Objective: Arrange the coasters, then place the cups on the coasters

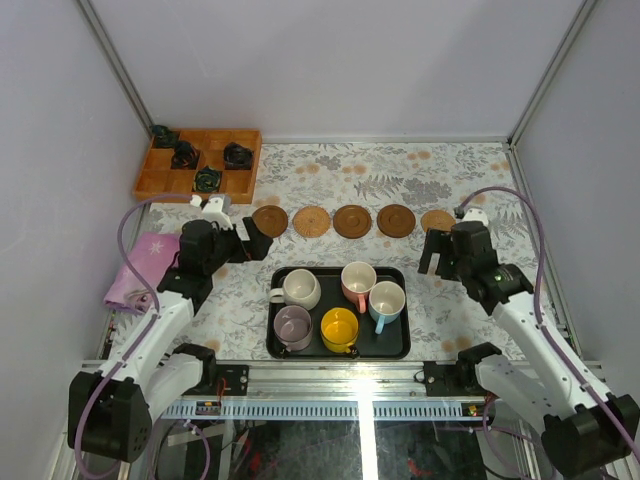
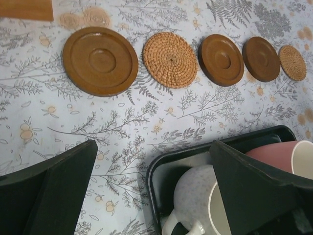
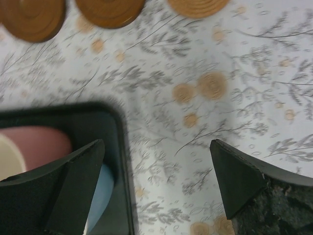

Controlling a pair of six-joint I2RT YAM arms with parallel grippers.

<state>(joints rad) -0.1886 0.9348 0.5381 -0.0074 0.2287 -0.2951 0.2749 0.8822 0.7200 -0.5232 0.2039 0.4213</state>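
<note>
Near the tray [image 1: 396,338], left gripper [image 1: 258,240] and right gripper [image 1: 437,255] gape empty; lifting one crowded cup [image 1: 340,328] could topple neighbours.

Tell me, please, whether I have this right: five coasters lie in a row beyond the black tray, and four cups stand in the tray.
Not quite. The top external view shows five cups in the black tray, not four: cream, pink, blue-handled, lilac and yellow. The five coasters do lie in a row beyond the tray.
</note>
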